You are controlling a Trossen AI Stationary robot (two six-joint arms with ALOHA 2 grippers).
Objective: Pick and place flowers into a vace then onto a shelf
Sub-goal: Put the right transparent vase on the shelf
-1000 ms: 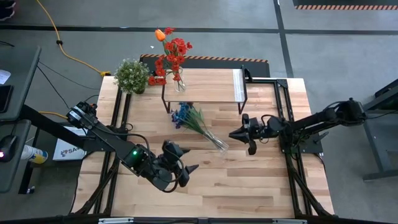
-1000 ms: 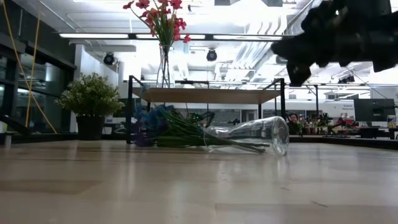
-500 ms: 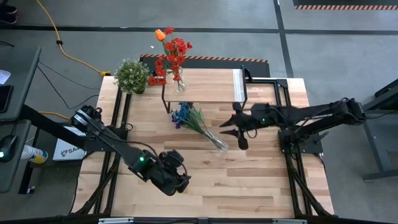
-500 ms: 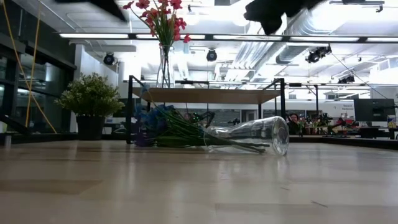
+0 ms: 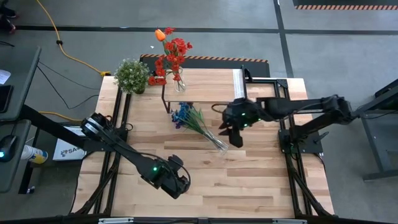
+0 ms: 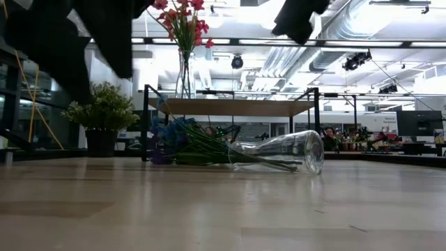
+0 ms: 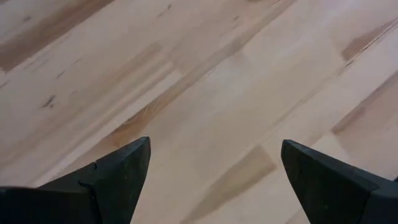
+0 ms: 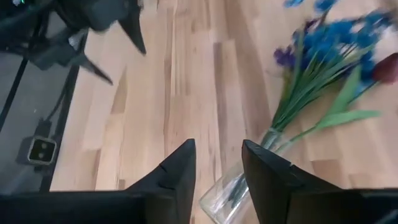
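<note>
A clear glass vase (image 5: pixel 217 142) (image 6: pixel 286 152) lies on its side on the table. Blue and purple flowers (image 5: pixel 185 115) (image 8: pixel 336 37) have their stems in its mouth and their heads on the wood by the shelf's legs. A second vase (image 5: pixel 179 81) stands upright on the shelf (image 5: pixel 211 88) with red flowers and an orange tulip (image 5: pixel 171 55). My right gripper (image 5: pixel 230 133) (image 8: pixel 217 152) hangs open above the fallen vase. My left gripper (image 5: pixel 180 185) (image 7: pixel 214 149) points down over bare wood near the front edge, open.
A bushy potted plant (image 5: pixel 132 75) stands at the table's far left corner, beside the shelf. Black frame rails (image 5: pixel 283 118) run along both sides of the table. Bare wood (image 5: pixel 249 180) stretches across the table's near half.
My right gripper has risen and gone toward the table's left edge, tipping nose-down until it hangs over the fallen vase. My left gripper has sunk toward the table and tipped from near level to pointing down. The vase and its flowers have kept still.
</note>
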